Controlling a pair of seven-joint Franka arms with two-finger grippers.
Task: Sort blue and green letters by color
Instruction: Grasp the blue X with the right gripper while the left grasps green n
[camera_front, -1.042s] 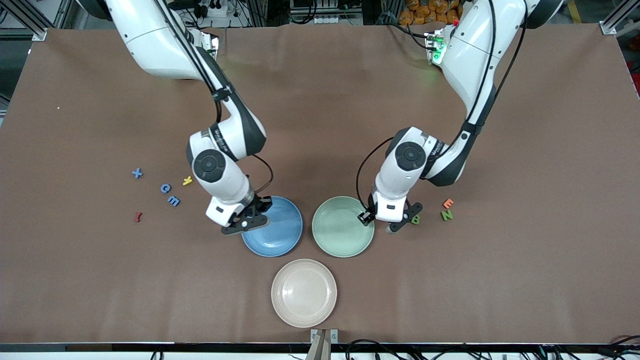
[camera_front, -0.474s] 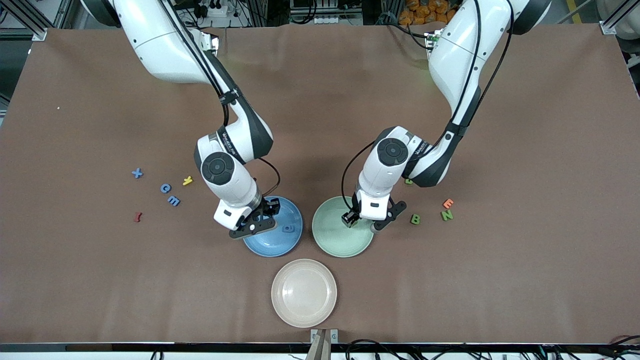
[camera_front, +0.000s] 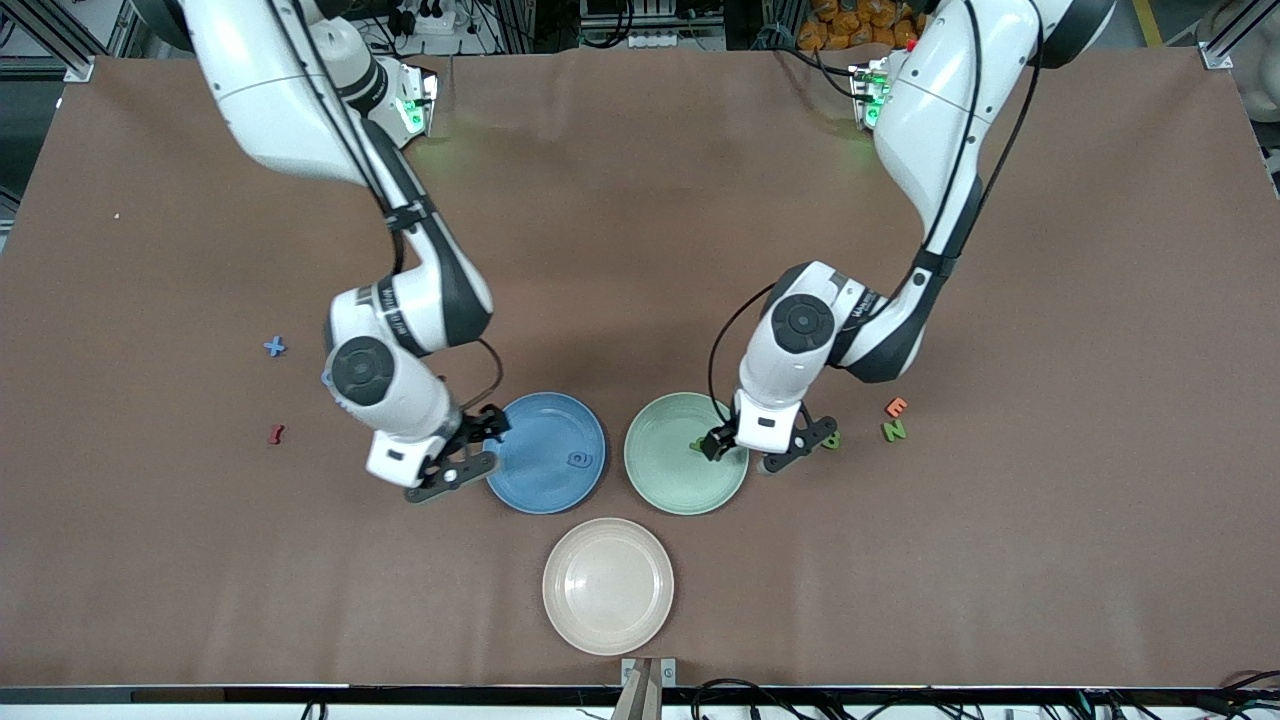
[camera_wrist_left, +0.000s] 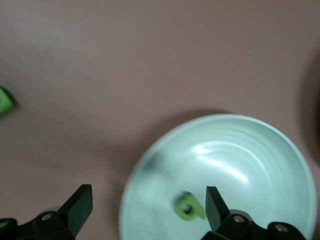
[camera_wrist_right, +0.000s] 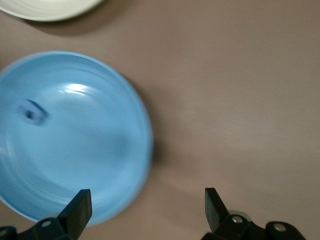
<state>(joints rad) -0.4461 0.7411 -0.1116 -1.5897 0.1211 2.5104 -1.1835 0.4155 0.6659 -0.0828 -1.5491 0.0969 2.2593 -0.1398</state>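
Observation:
The blue plate (camera_front: 545, 452) holds one blue letter (camera_front: 577, 459), which also shows in the right wrist view (camera_wrist_right: 32, 112). My right gripper (camera_front: 465, 450) is open and empty, low over the table beside that plate's rim (camera_wrist_right: 142, 150). The green plate (camera_front: 686, 452) holds one green letter (camera_front: 697, 443). My left gripper (camera_front: 765, 448) is open over that plate's rim, with the green letter (camera_wrist_left: 189, 206) lying on the plate below, by one fingertip. The green B (camera_front: 831, 439) and green N (camera_front: 893, 430) lie toward the left arm's end. The blue X (camera_front: 274, 346) lies toward the right arm's end. The right arm hides other blue letters.
A beige plate (camera_front: 608, 585) stands nearer to the front camera than the two coloured plates. An orange E (camera_front: 896, 406) lies beside the N. A dark red letter (camera_front: 276, 434) lies nearer to the camera than the X.
My right gripper left a blue letter in the blue plate and moved off toward the right arm's end. My left gripper swung over the green plate, dropped a green letter there, and shifted back toward the B.

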